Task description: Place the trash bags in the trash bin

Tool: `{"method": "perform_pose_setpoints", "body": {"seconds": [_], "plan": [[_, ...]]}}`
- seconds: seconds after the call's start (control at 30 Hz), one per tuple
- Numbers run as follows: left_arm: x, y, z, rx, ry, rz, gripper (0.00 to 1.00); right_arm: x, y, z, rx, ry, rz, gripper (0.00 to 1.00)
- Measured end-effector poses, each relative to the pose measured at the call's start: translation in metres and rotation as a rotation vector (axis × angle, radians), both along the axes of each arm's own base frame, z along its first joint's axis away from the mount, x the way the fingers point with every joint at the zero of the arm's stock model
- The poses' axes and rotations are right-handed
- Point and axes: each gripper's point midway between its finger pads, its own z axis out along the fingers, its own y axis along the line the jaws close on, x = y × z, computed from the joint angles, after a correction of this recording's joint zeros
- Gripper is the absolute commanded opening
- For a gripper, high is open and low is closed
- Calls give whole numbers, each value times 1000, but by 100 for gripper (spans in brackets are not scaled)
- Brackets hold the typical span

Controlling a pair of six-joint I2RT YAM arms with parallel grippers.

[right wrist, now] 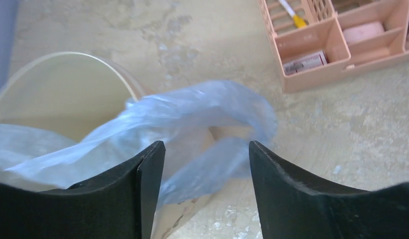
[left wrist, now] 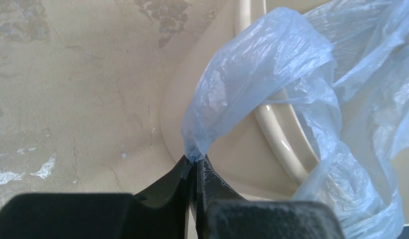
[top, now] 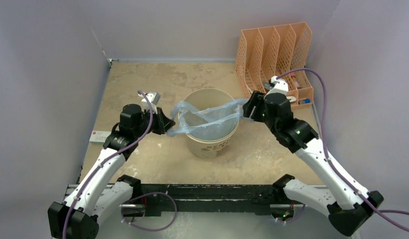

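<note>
Plain pale grey walls (top: 192, 25) close in the bench (top: 143, 79) on 3 sides. The benchtop is mottled beige, like worn stone, under soft, even light. An orange mesh file organizer (top: 274, 47) stands in the far right corner, and a black rail (top: 207, 191) runs along the near edge.

Soft, even light from above leaves only faint shadows on the bench (top: 143, 84), the top view is slightly grainy, and the trash bag (right wrist: 207, 107) in mid-frame of the right wrist view is blurred.
</note>
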Motion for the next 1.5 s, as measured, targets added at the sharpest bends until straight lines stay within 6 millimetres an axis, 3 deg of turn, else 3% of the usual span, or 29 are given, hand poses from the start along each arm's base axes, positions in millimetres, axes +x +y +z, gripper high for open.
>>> {"method": "perform_pose_setpoints", "body": {"seconds": [0.2,0.33,0.47,0.57,0.67,0.87,1.03,1.17,1.5], "plan": [[2,0,11,-5,-26,-1,4,-9,-7,47,52,-133,20,73],[0,0,14,-6,-30,0,4,-16,1,80,79,-270,121,90],[-1,1,17,-8,-39,0,4,-23,23,95,77,-390,297,84],[-2,1,18,-9,-41,0,4,-20,46,100,40,-449,438,70],[-3,1,19,-9,-41,0,4,-12,71,95,3,-475,567,68],[-5,2,23,-9,-41,0,4,-9,113,49,-177,-441,832,60],[-7,3,25,-10,-46,2,5,-24,147,48,-317,-508,1009,56],[-8,3,29,-11,-51,3,5,-24,158,46,-368,-524,1059,56],[-8,3,35,-15,-64,3,6,-22,162,31,-429,-519,1119,55]]}}
